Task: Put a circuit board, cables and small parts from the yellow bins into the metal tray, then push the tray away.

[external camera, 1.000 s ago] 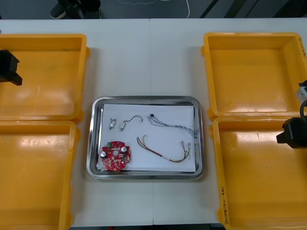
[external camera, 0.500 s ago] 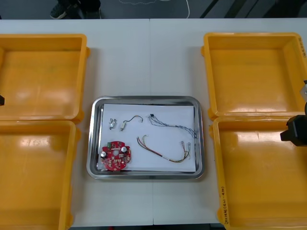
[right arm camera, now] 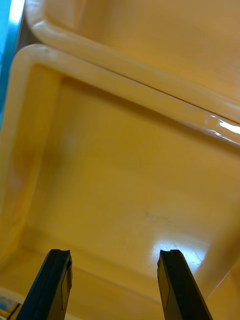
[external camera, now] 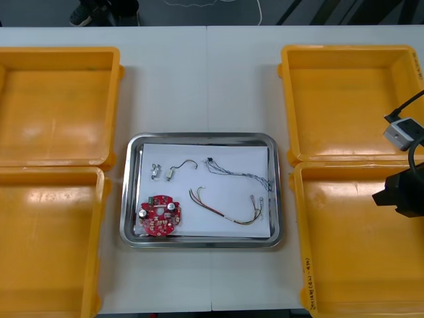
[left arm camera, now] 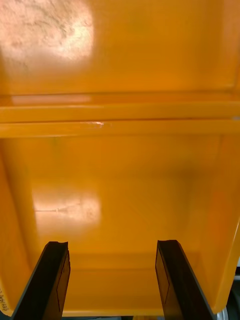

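Observation:
The metal tray (external camera: 130,199) sits mid-table, white inside. In it lie a round red circuit board (external camera: 159,215), small metal parts (external camera: 156,171), a blue and white cable (external camera: 235,171), a red and yellow cable (external camera: 225,211) and a short cable (external camera: 179,167). My right gripper (external camera: 401,193) hangs at the right edge over the near right yellow bin (external camera: 361,245). In the right wrist view it (right arm camera: 116,282) is open above a bare orange bin floor (right arm camera: 120,180). In the left wrist view my left gripper (left arm camera: 112,277) is open over another bare orange bin (left arm camera: 120,190).
Four yellow bins flank the tray: far left (external camera: 56,106), near left (external camera: 46,242), far right (external camera: 348,99) and near right. All look bare inside. Shoes show beyond the table's far edge.
The left arm has drawn back out of the front view at the left edge. The right arm drew toward the right edge, then came back in a little over the near right bin.

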`<state>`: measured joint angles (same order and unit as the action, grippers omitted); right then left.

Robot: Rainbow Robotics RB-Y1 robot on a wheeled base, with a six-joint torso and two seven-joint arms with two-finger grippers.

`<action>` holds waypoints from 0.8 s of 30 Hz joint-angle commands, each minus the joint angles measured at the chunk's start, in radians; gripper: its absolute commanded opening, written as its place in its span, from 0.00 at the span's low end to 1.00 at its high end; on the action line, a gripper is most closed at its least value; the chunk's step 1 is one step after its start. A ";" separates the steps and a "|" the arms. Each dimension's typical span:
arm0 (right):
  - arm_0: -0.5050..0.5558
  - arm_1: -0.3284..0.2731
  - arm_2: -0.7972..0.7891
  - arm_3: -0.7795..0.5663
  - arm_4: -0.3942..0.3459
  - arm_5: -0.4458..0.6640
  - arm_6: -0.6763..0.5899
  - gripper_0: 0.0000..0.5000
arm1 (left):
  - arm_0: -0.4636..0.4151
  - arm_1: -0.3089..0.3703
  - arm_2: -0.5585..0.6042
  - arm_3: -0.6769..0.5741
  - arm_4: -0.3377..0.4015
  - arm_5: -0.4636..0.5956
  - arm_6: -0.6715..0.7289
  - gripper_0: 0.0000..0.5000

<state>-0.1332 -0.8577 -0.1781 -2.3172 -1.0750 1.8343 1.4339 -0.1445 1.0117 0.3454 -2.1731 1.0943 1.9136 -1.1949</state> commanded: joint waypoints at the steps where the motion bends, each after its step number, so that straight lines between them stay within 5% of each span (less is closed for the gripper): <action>1: -0.045 -0.032 0.032 -0.047 -0.011 0.000 0.074 1.00 | 0.068 0.019 0.086 -0.053 0.029 0.006 -0.087 1.00; 12: -0.204 0.040 0.296 -0.071 0.107 0.002 0.091 1.00 | 0.089 -0.102 0.139 -0.051 -0.020 0.006 -0.184 1.00; 24: -0.405 0.149 0.594 -0.013 0.242 0.000 0.118 1.00 | 0.108 -0.117 0.121 -0.050 -0.080 0.006 -0.201 1.00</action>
<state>-0.4676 -0.7504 0.3560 -2.3418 -0.8514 1.8351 1.4957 -0.0681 0.8995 0.4534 -2.2013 1.0341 1.9136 -1.3214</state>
